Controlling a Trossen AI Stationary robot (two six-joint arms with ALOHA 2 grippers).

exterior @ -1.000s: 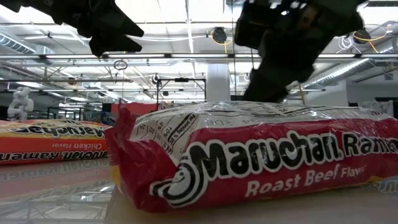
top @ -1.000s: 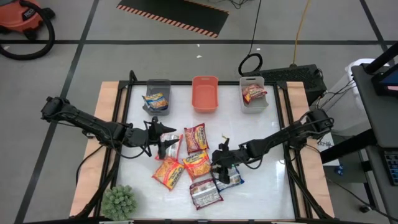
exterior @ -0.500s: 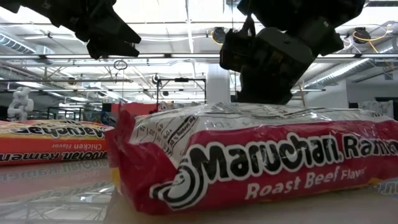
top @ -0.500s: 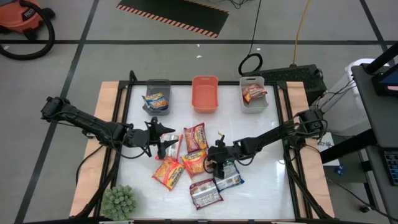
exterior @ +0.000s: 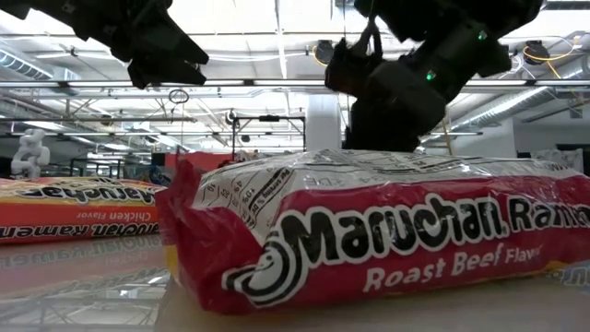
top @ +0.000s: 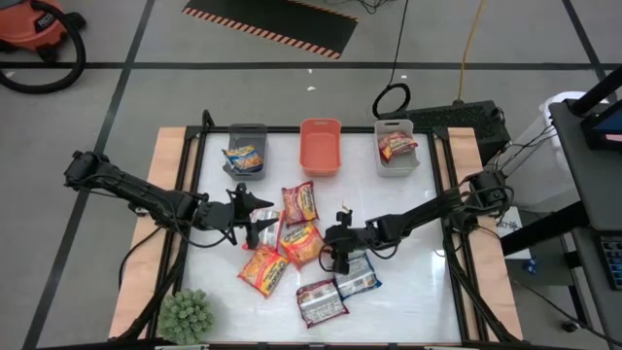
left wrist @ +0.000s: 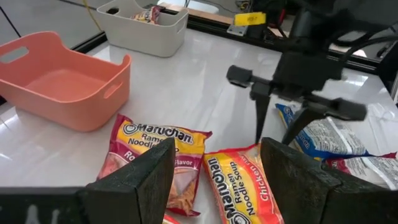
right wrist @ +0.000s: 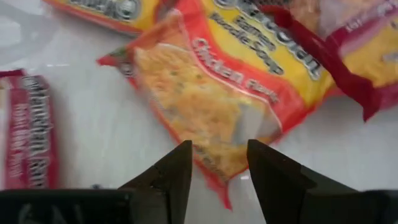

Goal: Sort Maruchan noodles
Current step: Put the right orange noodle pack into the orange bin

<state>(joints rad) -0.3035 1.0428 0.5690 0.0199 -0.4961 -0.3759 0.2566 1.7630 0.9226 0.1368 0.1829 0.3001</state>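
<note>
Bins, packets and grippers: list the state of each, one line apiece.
Orange bin: empty.
Left grey bin: holds one packet.
Right grey bin: holds one packet.
Chicken packet: flat on the table, unheld.
Right gripper: fingers open at the chicken packet's corner.
Left gripper: fingers open, empty.

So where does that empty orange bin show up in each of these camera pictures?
High view: orange bin at the table's far edge, middle of three bins.
Low view: partly visible behind the roast beef packet, left of centre.
Left wrist view: at the picture's left.
Right wrist view: not in it.
Shared landmark: the white bin beside it.
</note>
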